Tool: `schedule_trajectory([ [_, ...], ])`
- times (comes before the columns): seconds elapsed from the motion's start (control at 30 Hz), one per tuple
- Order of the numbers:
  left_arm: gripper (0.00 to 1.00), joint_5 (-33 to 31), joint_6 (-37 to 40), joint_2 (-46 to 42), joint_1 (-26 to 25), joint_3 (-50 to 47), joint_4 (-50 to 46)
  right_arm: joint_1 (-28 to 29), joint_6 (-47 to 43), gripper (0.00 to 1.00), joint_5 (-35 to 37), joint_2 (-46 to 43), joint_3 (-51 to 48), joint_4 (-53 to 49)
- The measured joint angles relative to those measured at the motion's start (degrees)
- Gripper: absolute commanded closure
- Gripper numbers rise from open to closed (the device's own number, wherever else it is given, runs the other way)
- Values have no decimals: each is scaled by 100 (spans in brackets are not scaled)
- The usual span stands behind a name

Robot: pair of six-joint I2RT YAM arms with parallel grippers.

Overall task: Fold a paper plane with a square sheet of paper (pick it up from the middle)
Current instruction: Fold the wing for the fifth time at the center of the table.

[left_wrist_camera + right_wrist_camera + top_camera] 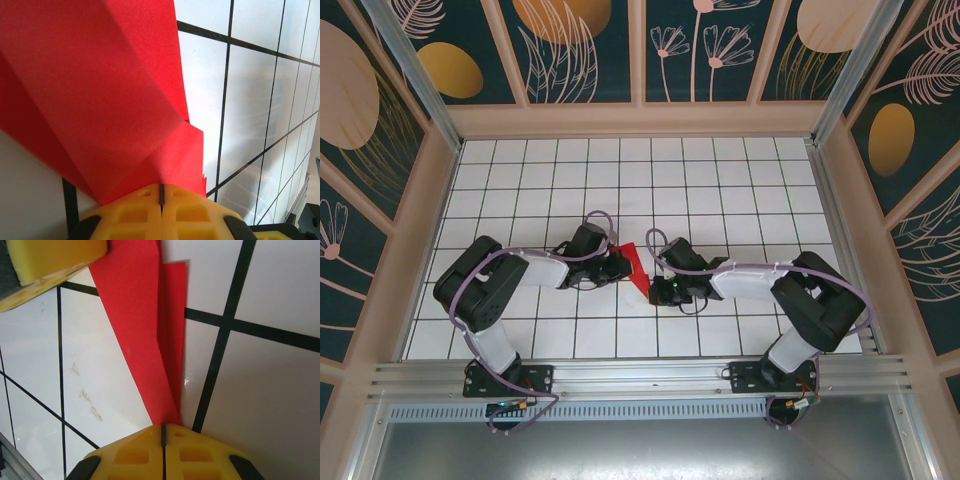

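Judging from its narrowed, creased shape, folding is midway: the thin bright red sheet of paper point(636, 262) is at the middle of the white gridded table point(720, 190) between the 2 arms, the left gripper point(161, 197) and right gripper point(163, 432) each pinched fully closed on an opposite end, so the next move calls for coordinated creasing.

Red paper point(634, 264): bright, plain, folded into a narrow pointed wedge with overlapping layers and sharp creases. It is mid-table, a little near of centre, its long axis running far-left to near-right. The left gripper point(161, 196) is clamped on a creased flap at its wide end, and the right gripper point(163, 432) is clamped on the tapered tip.
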Motion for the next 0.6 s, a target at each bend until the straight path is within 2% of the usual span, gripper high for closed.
schedule_trajectory([
  [0.33, 100, -59, -83, 0, -9, 11, -48, 7, 17, 93, -2, -251, -439, 487],
  [0.6, 100, -33, -105, 9, -7, 4, -11, 17, -111, 91, 0, -629, -437, 282],
])
